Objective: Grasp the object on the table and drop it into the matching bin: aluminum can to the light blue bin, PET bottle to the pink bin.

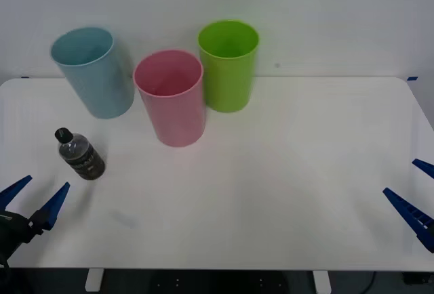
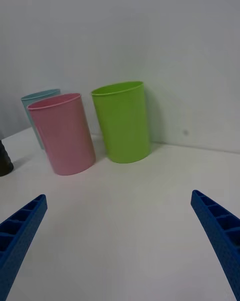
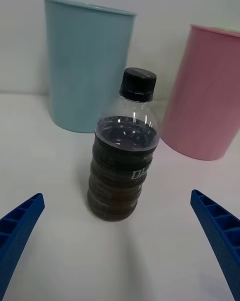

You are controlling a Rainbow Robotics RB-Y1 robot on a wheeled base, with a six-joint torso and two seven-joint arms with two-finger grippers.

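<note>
One PET bottle (image 1: 80,154), three bins, two open claws: left claw (image 1: 34,198), right claw (image 1: 415,189).

lime green bin (image 1: 228,66) | upright | far side | white wall behind

Upright PET bottle (image 1: 80,154) beside open left pincer (image 1: 34,200)

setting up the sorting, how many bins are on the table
3: the light blue bin at the far left, the pink bin beside it, the green bin just behind the pink.
</note>
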